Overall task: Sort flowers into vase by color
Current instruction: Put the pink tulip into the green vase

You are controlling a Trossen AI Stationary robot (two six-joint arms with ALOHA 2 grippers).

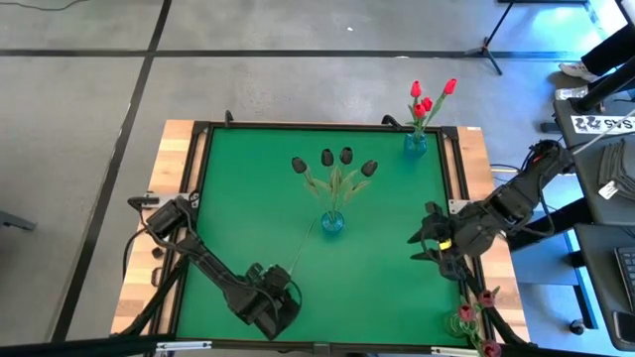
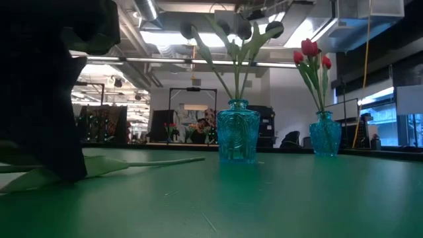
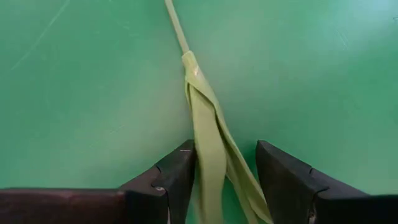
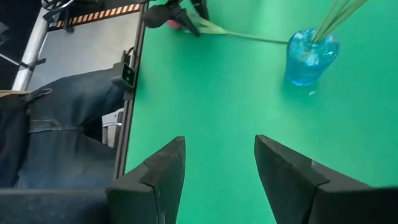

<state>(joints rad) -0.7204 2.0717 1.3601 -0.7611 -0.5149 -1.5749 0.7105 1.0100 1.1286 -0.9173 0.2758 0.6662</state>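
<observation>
A flower lies flat on the green table, its thin stem (image 1: 304, 248) running from my left gripper (image 1: 276, 297) toward the middle blue vase (image 1: 332, 223). The vase holds several near-black tulips (image 1: 335, 159). My left gripper is open near the table's near edge, a finger on either side of the flower's green leaves (image 3: 211, 143). A second blue vase (image 1: 415, 142) at the far right holds red tulips (image 1: 429, 97). My right gripper (image 1: 433, 243) hangs open and empty above the table's right side. Pink-maroon flowers (image 1: 474, 319) show at the table's near right corner. My left gripper comes slanting down over the leaves (image 3: 208, 168) of the flower, which lies on the table. The leaves run between the two open fingers. One finger (image 3: 177, 171) stands right against a leaf edge. I cannot tell whether it touches.
A person's legs in jeans (image 4: 62, 130) show just beyond the table's black frame (image 4: 132, 93). Bare green surface lies between the middle vase and my right gripper. Wooden boards (image 1: 149, 258) edge the table's left side.
</observation>
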